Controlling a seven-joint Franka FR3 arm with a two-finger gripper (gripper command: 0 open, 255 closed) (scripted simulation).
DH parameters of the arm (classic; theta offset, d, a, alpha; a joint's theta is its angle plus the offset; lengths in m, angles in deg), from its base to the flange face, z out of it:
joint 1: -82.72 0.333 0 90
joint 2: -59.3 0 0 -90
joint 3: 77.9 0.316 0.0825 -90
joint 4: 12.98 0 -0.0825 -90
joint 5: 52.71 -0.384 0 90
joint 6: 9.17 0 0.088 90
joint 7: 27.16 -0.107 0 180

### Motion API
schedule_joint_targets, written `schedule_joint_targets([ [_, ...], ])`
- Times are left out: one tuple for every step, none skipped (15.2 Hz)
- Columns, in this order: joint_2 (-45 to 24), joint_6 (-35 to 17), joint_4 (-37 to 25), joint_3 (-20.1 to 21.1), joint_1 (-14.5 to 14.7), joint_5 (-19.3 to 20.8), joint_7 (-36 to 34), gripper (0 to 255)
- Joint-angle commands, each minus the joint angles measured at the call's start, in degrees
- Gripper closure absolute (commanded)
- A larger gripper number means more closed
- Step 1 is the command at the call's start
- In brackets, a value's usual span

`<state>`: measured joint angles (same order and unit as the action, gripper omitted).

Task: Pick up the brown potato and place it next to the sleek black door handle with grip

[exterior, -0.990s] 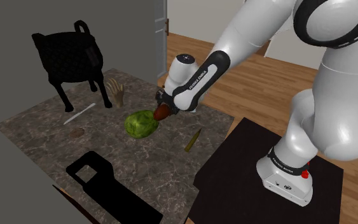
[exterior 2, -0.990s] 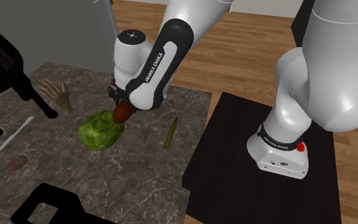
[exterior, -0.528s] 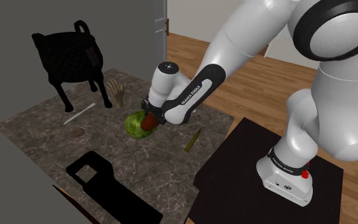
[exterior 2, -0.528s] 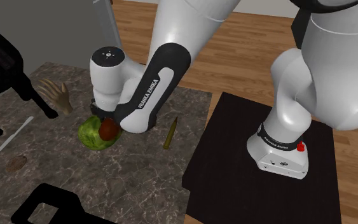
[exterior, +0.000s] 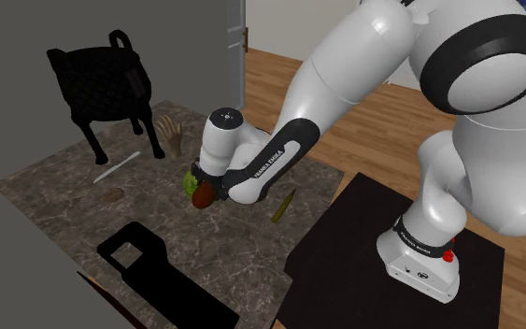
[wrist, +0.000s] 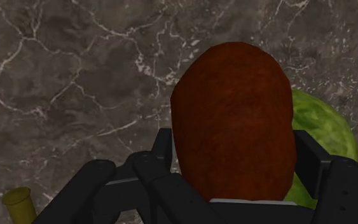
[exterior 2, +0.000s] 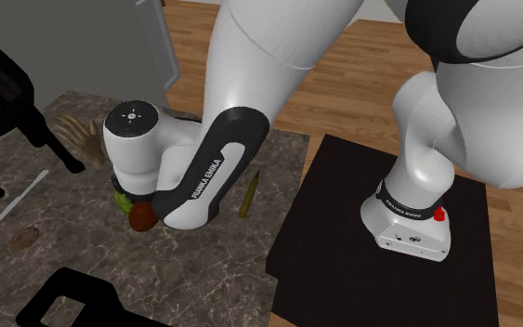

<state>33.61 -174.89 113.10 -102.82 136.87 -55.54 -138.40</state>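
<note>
Currently gripper [wrist: 233, 149] clasps the brown potato [wrist: 233, 108] over the table's [exterior: 237, 238] middle, just beside the green cabbage [wrist: 320, 124]; black door handle [exterior: 163, 280] lies near the front edge

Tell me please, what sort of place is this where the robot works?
Probably a room in a house. A light brown wooden plank floor runs behind, a plain grey wall stands close, and the work surface is a dark, white-veined, stone-like table top.

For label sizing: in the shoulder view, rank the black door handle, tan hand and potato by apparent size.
1. black door handle, also nearest the camera
2. tan hand
3. potato, partly hidden
</note>
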Motion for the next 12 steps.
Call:
schedule_joint_targets([
  [-1.4, -1.1, -0.4, 0.9, -0.8, -0.7, 0.3, 255],
  [-2.1, -1.6, -0.5, 1.3, -1.1, -1.0, 0.4, 255],
  [-2.8, -2.2, -0.6, 1.7, -1.5, -1.2, 0.5, 255],
  [-3.5, -2.8, -0.8, 2.1, -1.8, -1.5, 0.7, 255],
  [-4.2, -3.4, -0.9, 2.5, -2.2, -1.7, 0.8, 255],
  [-4.9, -3.9, -1.1, 2.9, -2.5, -2.0, 0.8, 255],
  [-5.6, -4.5, -1.3, 3.3, -2.9, -2.2, 0.9, 255],
  [-6.3, -5.0, -1.4, 3.7, -3.2, -2.4, 1.0, 255],
  [-7.1, -5.5, -1.6, 4.1, -3.5, -2.6, 1.1, 255],
  [-7.8, -6.1, -1.9, 4.5, -3.9, -2.8, 1.1, 255],
  [-8.5, -6.6, -2.1, 4.9, -4.2, -3.0, 1.2, 255],
  [-9.2, -7.1, -2.3, 5.3, -4.5, -3.1, 1.2, 255],
])
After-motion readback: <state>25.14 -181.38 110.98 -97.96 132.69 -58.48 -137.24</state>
